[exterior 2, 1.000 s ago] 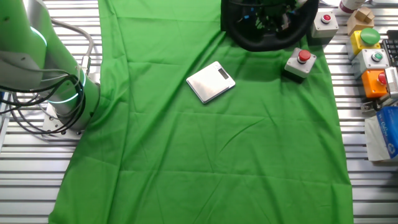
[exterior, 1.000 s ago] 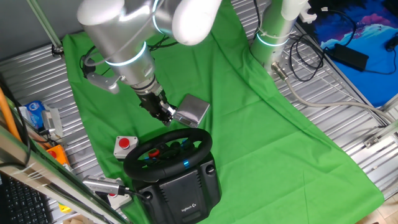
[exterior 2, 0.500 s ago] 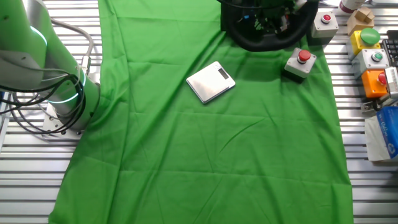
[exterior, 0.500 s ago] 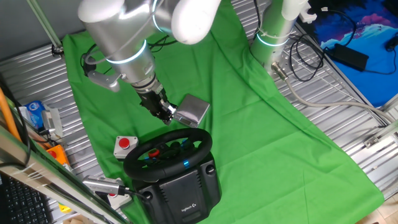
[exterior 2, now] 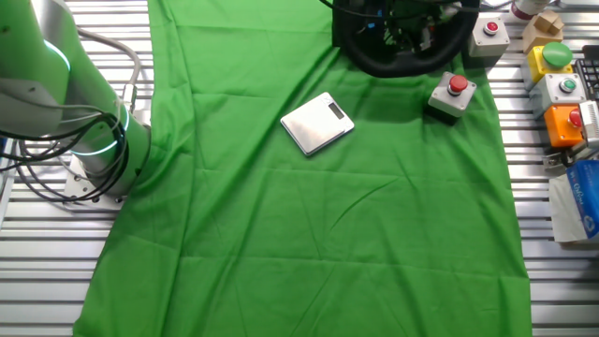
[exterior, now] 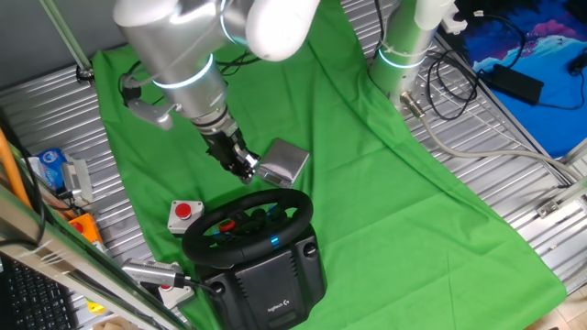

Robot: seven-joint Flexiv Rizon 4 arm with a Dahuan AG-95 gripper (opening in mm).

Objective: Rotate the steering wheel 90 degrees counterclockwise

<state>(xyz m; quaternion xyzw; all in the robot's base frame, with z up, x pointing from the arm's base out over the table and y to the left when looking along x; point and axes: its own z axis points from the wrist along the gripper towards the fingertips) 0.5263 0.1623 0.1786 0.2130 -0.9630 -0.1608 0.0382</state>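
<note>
A: Where does the steering wheel [exterior: 249,223] sit right now?

B: At the near edge of the green cloth [exterior: 385,183], on its boxy black base [exterior: 275,280] with the small white logo. In the other fixed view only the far side of the rim [exterior 2: 398,56] shows, at the top edge of the picture.

A: And the gripper [exterior: 240,165]?

B: It hangs above and behind the wheel, just past the far arc of the rim, apart from it. The wheel lies below it and toward the base. The grey metal box [exterior: 284,162] is on the cloth, well below the fingertips; they do not touch it.

A: Is the gripper spread or pressed together?

B: I cannot tell. The fingers are small and dark, and no clear gap shows. Nothing seems to be held.

A: So what does the next move depend on?

B: On that one offset, I judge. The rim is tilted, its face leaning away from the base, so the far arc is the part nearest the gripper. A short drop toward the base should bring it to that arc.

A: Anything in the way?

B: The red push button [exterior: 184,213] on its white box stands just left of the rim, a likely thing to brush.
</note>
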